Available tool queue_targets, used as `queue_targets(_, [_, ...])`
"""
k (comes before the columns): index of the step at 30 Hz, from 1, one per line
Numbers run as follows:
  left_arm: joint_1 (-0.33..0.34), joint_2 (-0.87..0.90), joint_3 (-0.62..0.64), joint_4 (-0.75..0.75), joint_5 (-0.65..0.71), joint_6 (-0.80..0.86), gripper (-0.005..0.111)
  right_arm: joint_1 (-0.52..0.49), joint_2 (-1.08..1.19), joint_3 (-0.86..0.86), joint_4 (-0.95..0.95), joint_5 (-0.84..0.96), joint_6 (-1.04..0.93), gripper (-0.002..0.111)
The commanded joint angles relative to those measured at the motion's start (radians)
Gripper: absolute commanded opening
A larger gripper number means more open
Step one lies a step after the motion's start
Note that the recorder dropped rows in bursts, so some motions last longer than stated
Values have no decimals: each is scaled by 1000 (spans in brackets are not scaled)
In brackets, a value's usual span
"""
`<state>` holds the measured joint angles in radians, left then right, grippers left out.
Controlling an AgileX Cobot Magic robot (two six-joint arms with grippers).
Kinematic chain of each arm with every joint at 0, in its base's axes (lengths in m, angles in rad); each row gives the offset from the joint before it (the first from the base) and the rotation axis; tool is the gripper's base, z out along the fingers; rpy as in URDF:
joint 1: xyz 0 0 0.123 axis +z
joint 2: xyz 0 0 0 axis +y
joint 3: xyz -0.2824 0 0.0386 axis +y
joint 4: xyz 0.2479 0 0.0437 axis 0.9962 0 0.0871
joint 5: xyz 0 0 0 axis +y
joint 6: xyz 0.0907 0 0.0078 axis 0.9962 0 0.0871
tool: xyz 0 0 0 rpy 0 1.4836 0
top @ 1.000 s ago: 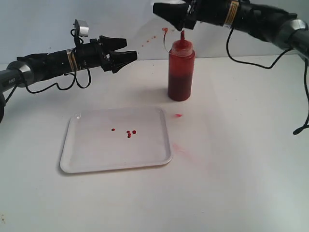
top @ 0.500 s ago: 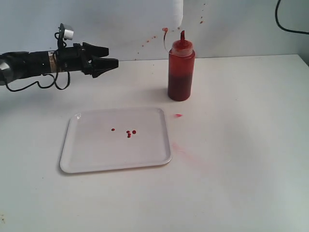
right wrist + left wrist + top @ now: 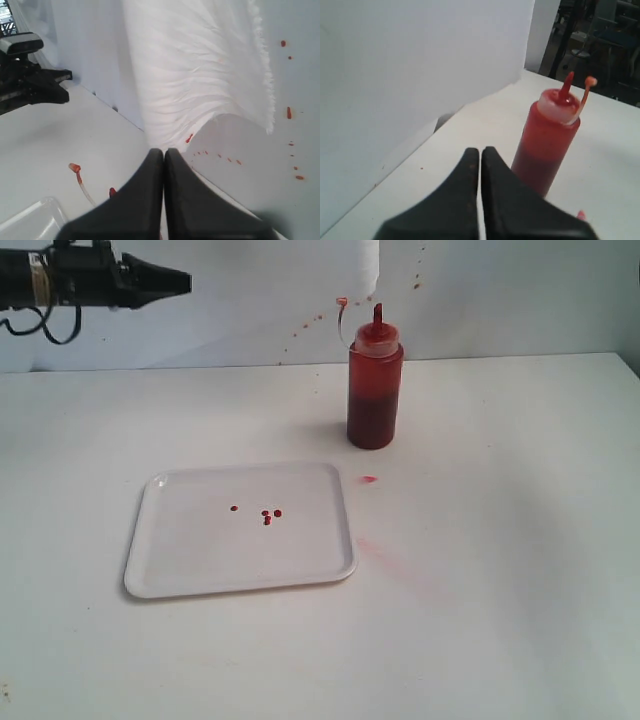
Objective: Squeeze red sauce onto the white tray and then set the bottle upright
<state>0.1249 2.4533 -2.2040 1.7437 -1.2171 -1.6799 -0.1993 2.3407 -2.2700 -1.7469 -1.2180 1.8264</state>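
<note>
Withdrawn to ten o'clock in the exterior view, the left jaws are closed and empty, well apart from the bottle (image 3: 375, 390), which stands upright on the desk (image 3: 500, 540) at one o'clock of the white tray (image 3: 200, 555). Left wrist view: tips pressed together, the bottle (image 3: 547, 140) ahead and untouched. Right wrist view: the right jaws are closed on nothing.

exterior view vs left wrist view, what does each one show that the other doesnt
Only the exterior view: the white tray, with a few small drops of red sauce on it.
Only the left wrist view: a dark cluttered area past the wall's edge.
Both: the bottle standing upright, its nozzle uncapped, and the left gripper, shut and holding nothing.
</note>
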Motion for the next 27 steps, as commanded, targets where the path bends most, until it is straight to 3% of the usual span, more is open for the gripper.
queue_targets(1, [7, -94, -9, 1, -4, -77, 0, -10, -13, 4, 2, -3, 25, 0])
queue_targets(8, [7, -289, 112, 1, -4, -63, 0, -20, -81, 6, 2, -3, 31, 0])
queue_targets(11, [13, -401, 209, 1, -4, -36, 0, -24, -138, 6, 2, -3, 31, 0])
queue_targets(15, [3, -566, 381, -42, 104, 11, 0, -22, -233, 6, 2, -3, 61, 0])
queue_targets(17, [-19, -655, 473, -75, 175, 65, 0, -20, -287, 6, 2, -3, 97, 0])
queue_targets(23, [-129, -952, 700, -90, 614, 87, 0, -20, -484, 6, 2, -3, 242, 0])
queue_targets(27, [-159, -1114, 853, -137, 751, 87, 0, -20, -641, 43, 2, -3, 260, 0])
